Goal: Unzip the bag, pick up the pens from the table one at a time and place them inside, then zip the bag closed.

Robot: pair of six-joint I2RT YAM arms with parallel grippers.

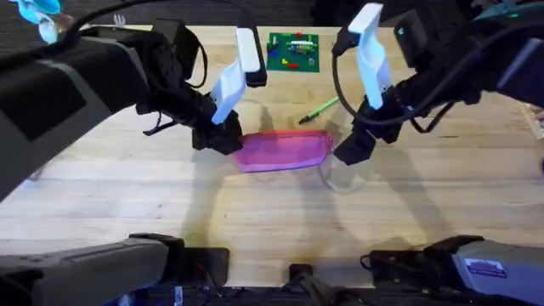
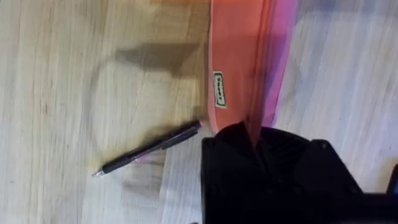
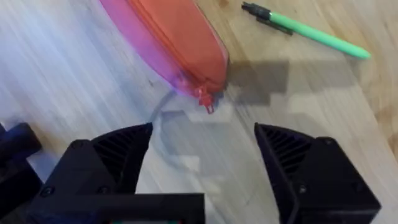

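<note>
Left hand (image 1: 223, 136) clamped on pink bag (image 1: 285, 150) end, right hand (image 3: 202, 155) wide, bag's small label (image 2: 219, 89) unreadable

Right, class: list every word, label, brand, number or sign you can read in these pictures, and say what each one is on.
Small white tag on the bag: dark lettering, too blurred to read.
Sticker on the right arm's base: print too small to read.
Green pen, black pen: no lettering visible.
Nothing else carries text.
</note>
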